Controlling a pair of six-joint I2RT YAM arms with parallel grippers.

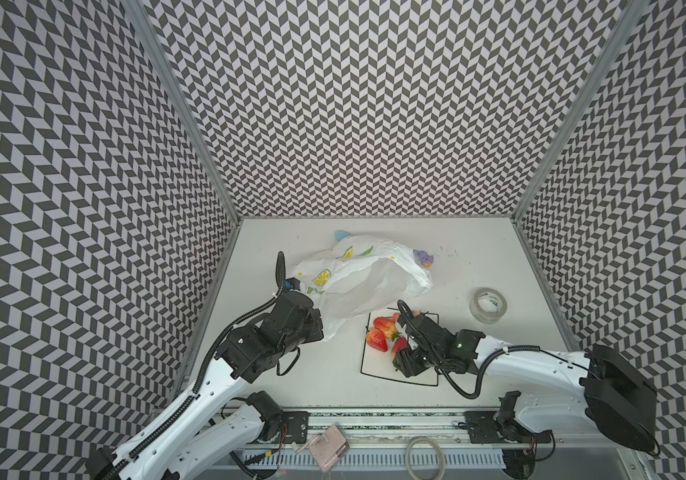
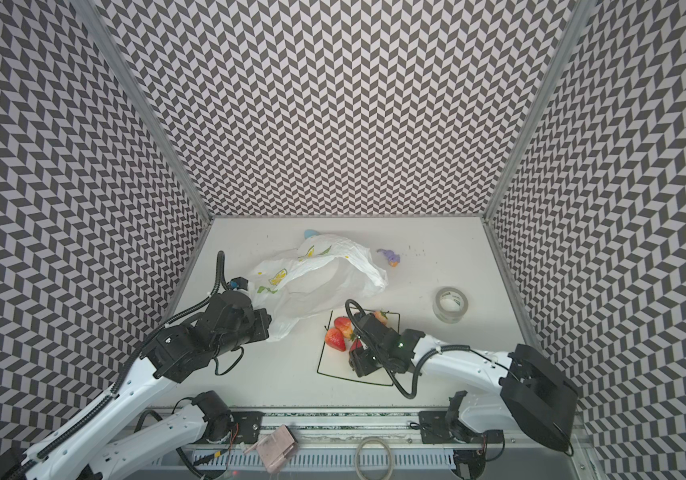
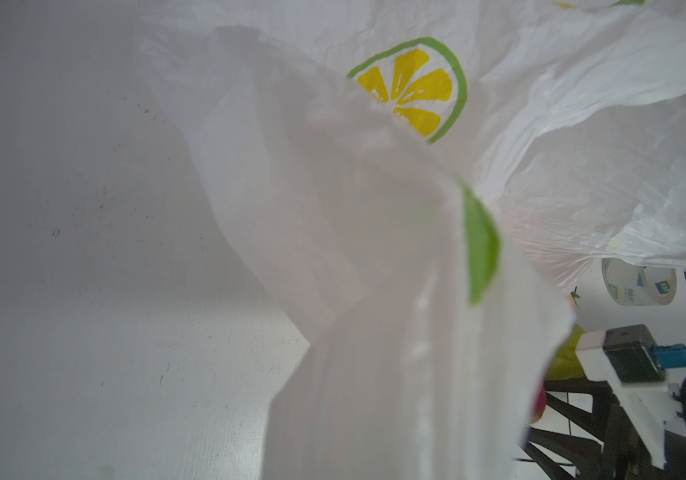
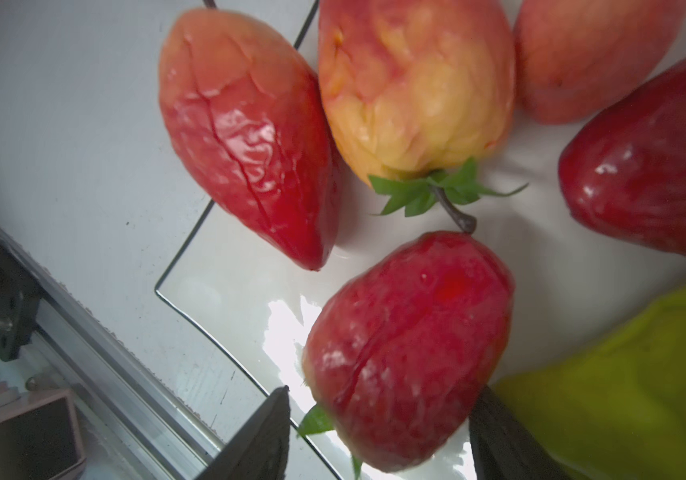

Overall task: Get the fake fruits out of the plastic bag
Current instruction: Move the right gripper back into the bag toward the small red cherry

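Note:
The plastic bag (image 1: 374,282) (image 2: 320,286), white with lemon prints, lies crumpled at mid-table. My left gripper (image 1: 318,328) is shut on its near-left edge. In the left wrist view the plastic bag (image 3: 374,249) drapes over the jaws and hides them. Several fake fruits lie on the white plate (image 1: 374,370) (image 4: 224,286): red strawberries (image 1: 376,339) (image 4: 249,141), a paler one (image 4: 411,91), a dark red one (image 4: 657,166) and a yellow-green fruit (image 4: 644,374). My right gripper (image 1: 399,359) (image 4: 384,390) is open low over the plate, with a strawberry (image 4: 411,332) between its fingers and a gap on one side.
A tape roll (image 1: 488,305) stands right of the plate. A light blue egg-shaped thing (image 1: 341,235) peeks out behind the bag, and a small purple figure (image 1: 424,257) lies at the bag's far right. Patterned walls close in three sides. A metal rail (image 1: 374,415) runs along the front edge.

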